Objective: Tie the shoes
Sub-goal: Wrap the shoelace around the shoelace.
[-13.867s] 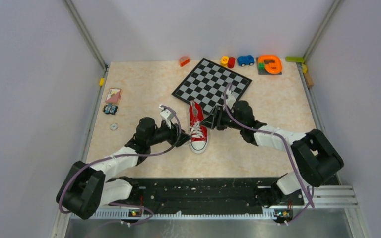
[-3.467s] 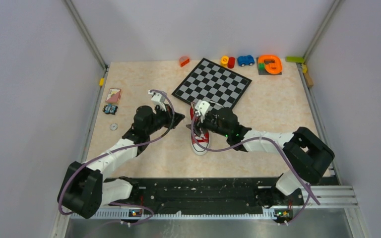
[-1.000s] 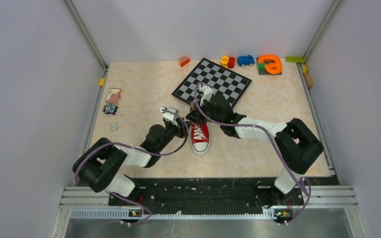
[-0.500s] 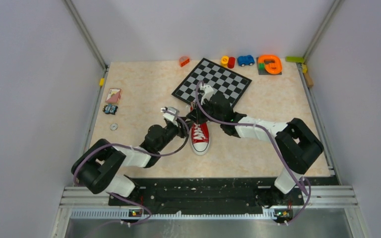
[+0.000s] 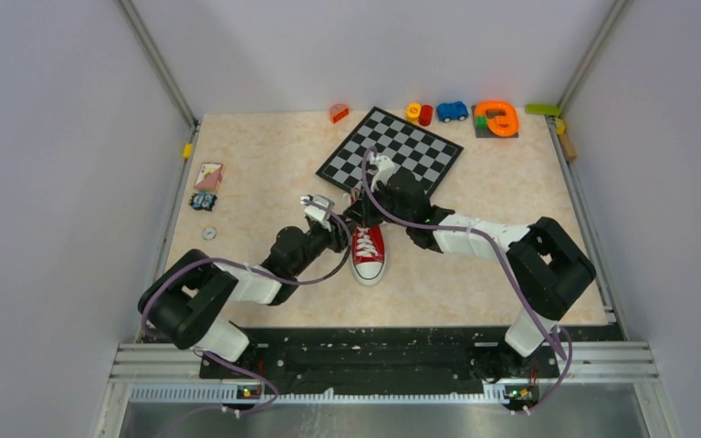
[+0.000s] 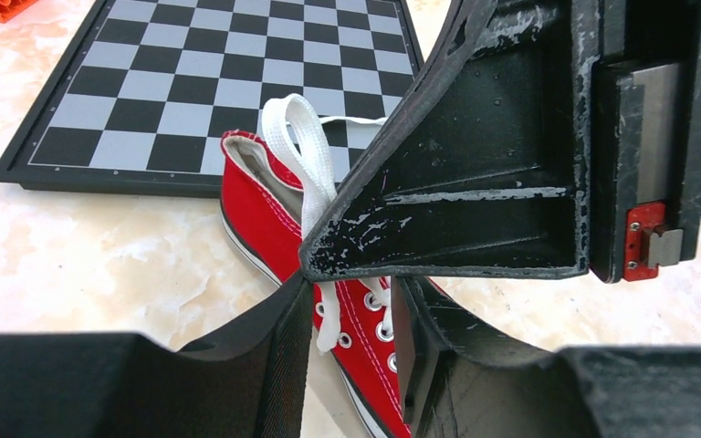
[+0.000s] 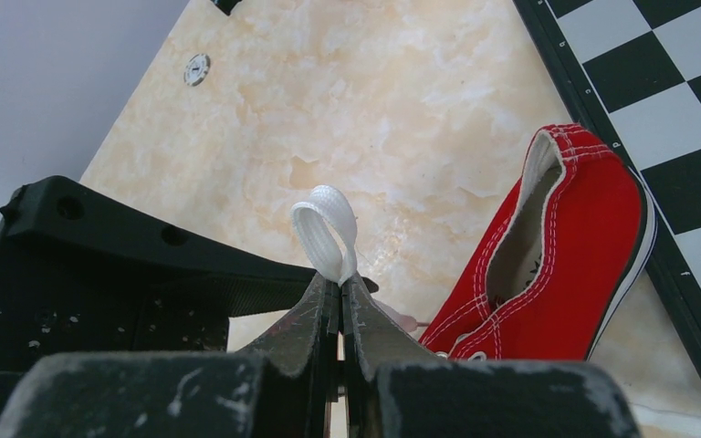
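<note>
The red sneaker (image 5: 367, 254) lies upright on its sole, heel beside the chessboard (image 5: 402, 146), one white lace loop (image 7: 326, 219) lifted.

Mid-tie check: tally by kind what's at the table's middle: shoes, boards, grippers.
Red canvas sneaker with white laces: 1
Black-and-white chessboard: 1
Grippers: 2, left gripper, right gripper shut on a white lace loop
Total: 4

Two robot arms, left arm (image 5: 245, 285) and right arm (image 5: 471, 235), in lower frame: black joints, white links, looping purple cables (image 5: 203, 261), scuffed black fingers (image 7: 294, 334).
</note>
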Action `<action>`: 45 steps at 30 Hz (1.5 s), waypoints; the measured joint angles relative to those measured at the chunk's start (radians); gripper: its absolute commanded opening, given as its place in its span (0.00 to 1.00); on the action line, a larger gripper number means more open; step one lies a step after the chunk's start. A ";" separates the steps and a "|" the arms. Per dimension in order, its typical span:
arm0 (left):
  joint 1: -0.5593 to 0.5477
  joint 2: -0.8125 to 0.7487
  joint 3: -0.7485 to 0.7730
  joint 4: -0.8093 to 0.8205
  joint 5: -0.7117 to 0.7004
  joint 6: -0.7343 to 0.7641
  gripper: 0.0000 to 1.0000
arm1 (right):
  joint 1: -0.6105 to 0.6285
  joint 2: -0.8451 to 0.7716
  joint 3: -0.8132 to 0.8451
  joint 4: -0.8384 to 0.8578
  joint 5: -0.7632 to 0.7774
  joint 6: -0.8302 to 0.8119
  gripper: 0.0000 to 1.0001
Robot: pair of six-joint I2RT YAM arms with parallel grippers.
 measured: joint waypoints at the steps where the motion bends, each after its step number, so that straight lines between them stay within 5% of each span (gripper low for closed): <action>1: 0.000 0.006 0.002 0.000 0.004 0.000 0.38 | 0.000 0.000 0.000 0.000 0.000 0.000 0.00; 9: -0.002 0.044 0.011 0.018 0.015 0.005 0.00 | 0.000 0.000 0.009 -0.008 -0.012 0.010 0.00; 13: -0.003 0.044 0.013 0.022 0.028 0.021 0.00 | 0.000 0.000 0.013 -0.013 -0.016 0.010 0.00; 17: -0.003 0.043 0.013 0.021 0.034 0.041 0.00 | -0.005 0.000 0.013 -0.014 -0.017 0.012 0.31; 21: -0.004 0.042 0.013 0.009 0.037 0.063 0.00 | -0.012 0.000 0.013 -0.014 -0.016 0.014 0.49; 27: -0.004 0.034 0.013 -0.010 0.057 0.089 0.00 | -0.026 -0.023 0.013 -0.015 -0.014 0.003 0.54; 36: -0.004 0.034 0.013 -0.032 0.071 0.123 0.00 | -0.028 -0.027 0.048 -0.071 -0.031 -0.002 0.50; 40: -0.004 0.034 0.013 -0.033 0.082 0.138 0.00 | -0.028 -0.010 0.087 -0.081 -0.045 -0.002 0.34; 43: -0.004 0.034 0.013 -0.033 0.086 0.143 0.00 | -0.028 -0.002 0.098 -0.085 -0.052 0.002 0.08; 45: -0.004 0.033 0.013 -0.034 0.086 0.146 0.00 | -0.029 0.000 0.099 -0.090 -0.054 0.003 0.00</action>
